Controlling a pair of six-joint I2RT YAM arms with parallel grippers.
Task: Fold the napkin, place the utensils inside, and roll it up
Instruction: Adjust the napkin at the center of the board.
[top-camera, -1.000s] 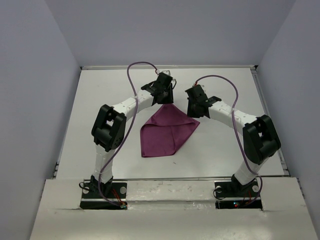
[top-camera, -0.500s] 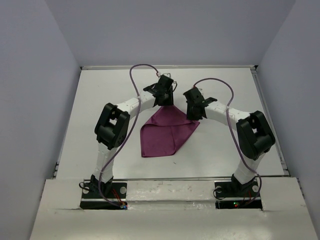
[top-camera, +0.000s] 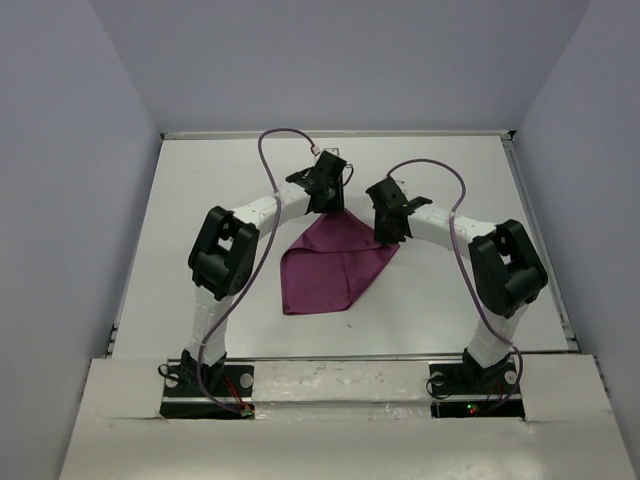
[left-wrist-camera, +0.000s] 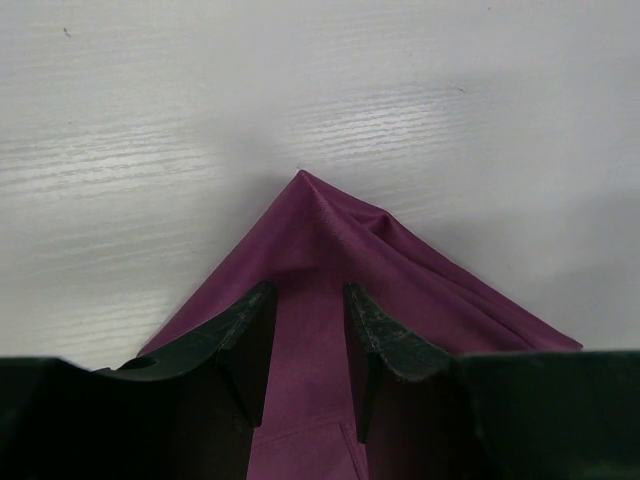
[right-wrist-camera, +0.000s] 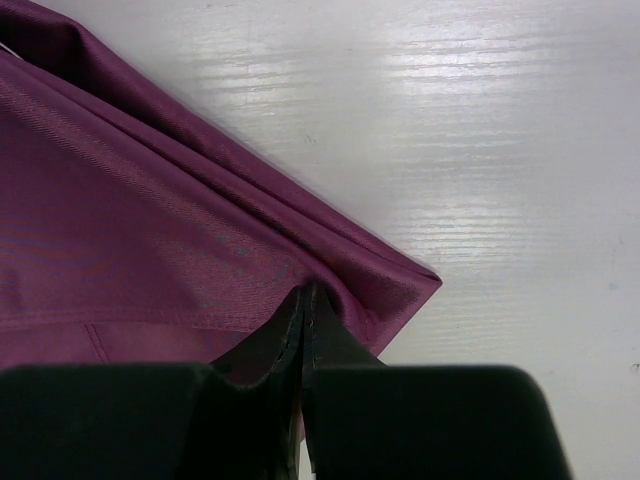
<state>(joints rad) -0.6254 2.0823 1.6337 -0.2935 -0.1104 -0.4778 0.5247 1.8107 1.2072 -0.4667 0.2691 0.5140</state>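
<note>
Napkin (top-camera: 335, 268) lies folded on white worktop (top-camera: 200, 230), in middle, between both arms. Right tool (right-wrist-camera: 303, 292) sits at napkin's right corner. Its fingers are pressed tight together, with tips pressing down on cloth's folded edge. Farther back, left tool (left-wrist-camera: 307, 292) sits over napkin's far pointed corner. Its fingers are partway apart, cloth shows in gap, not squeezed.

This looks like a robot lab test cell. A white table (top-camera: 190, 250) is boxed in on three sides by plain pale walls (top-camera: 70, 200), like a purpose-built booth. The left arm (top-camera: 222, 258) and right arm (top-camera: 508, 268), both white and black, are bolted on black base plates (top-camera: 205, 385) at the near edge. Purple cables (top-camera: 285, 130) loop loosely along them. A metal rail (top-camera: 340, 357) runs along the table's front.
</note>
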